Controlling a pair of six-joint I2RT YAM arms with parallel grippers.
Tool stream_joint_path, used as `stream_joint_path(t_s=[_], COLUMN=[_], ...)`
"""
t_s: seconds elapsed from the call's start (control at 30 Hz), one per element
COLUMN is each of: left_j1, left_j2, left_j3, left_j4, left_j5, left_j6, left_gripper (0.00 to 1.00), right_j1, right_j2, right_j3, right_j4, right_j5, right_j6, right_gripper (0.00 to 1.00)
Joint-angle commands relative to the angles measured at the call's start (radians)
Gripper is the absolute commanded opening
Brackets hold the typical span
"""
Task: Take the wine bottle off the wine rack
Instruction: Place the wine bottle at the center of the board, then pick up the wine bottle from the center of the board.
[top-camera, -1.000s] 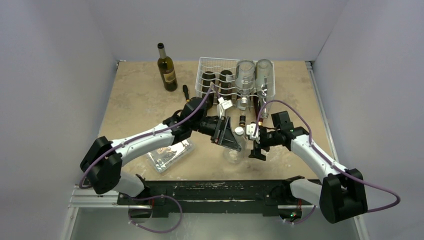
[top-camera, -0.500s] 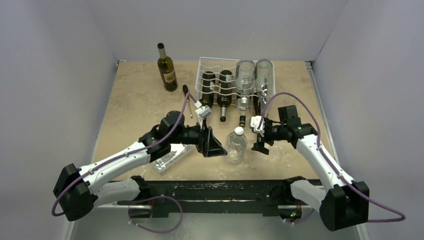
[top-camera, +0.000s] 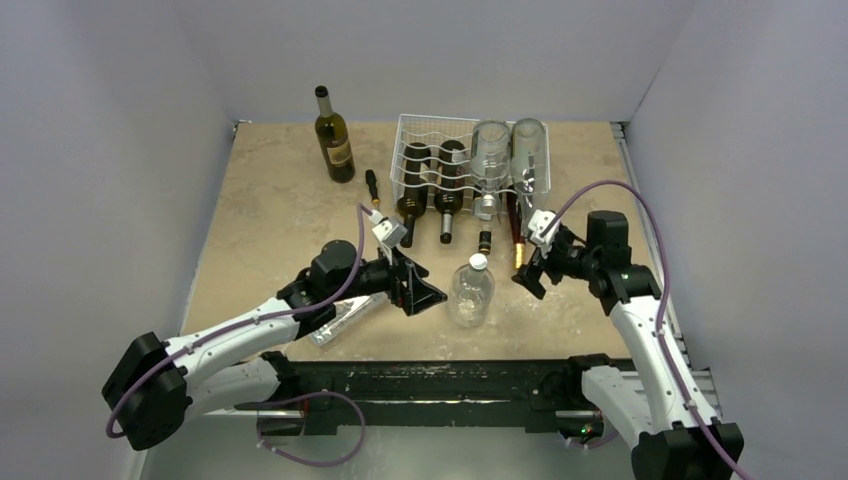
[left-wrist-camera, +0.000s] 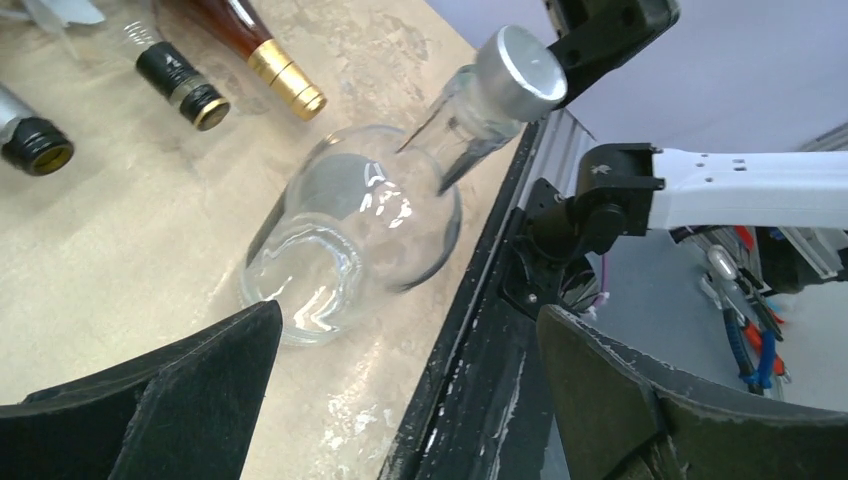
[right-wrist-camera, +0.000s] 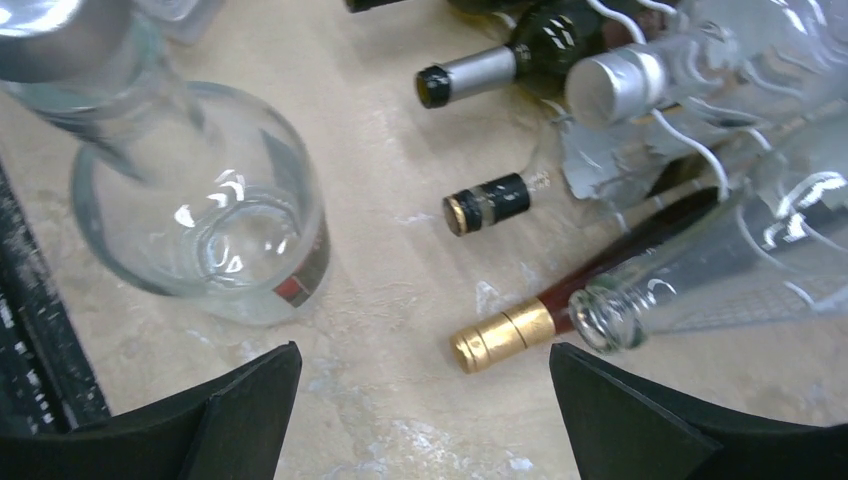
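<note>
Standing bottle: we see the clear wine bottle (top-camera: 471, 292) upright on the counter (top-camera: 270, 200), silver cap on top, off the wine rack (top-camera: 425, 135) and near the front edge.
Left end effector: the left end effector (top-camera: 425, 292) sits just left of that bottle, fingers spread wide and holding nothing.
Right end effector: the right end effector (top-camera: 532, 273) sits to the bottle's right, fingers likewise apart and empty.
Rack: we count two dark bottles (top-camera: 448, 190) and three clear bottles (top-camera: 490, 150) lying in it, necks toward the arms.
Gold-capped bottle (top-camera: 516, 235): its neck reaches out from the rack over the counter.
Far left: a dark upright bottle (top-camera: 334, 135) stands left of the rack, with a screwdriver (top-camera: 371, 186) near it.
</note>
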Motion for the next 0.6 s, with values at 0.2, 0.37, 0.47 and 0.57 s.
stream_joint_path(t_s=[0.2, 0.37, 0.47, 0.57], left_j1=[-0.108, -0.2, -0.202, -0.202], left_j2=[-0.005, -0.015, -0.004, 0.028], left_j3=[-0.096, -0.194, -0.219, -0.19], left_j4=[0.237, 0.442, 0.527, 0.552], left_j5=[-0.189, -0.307, -0.33, -0.33], left_j6=[0.286, 0.504, 0.567, 0.598], left_gripper=[1.0, 1.0, 1.0, 1.0], right_j1=[-0.036, -0.036, -0.036, -0.036], right_j2=[-0.03, -0.012, -0.018, -0.018], right_j3=[-0.071, -0.072, -0.075, -0.078], right_j4=[0.196, 0.175, 0.175, 0.176], right_j5=[0.255, 0.3, 0.298, 0.298], right_j6=[0.159, 0.135, 0.132, 0.127], right_gripper=[0.99, 0.99, 0.99, 0.99])
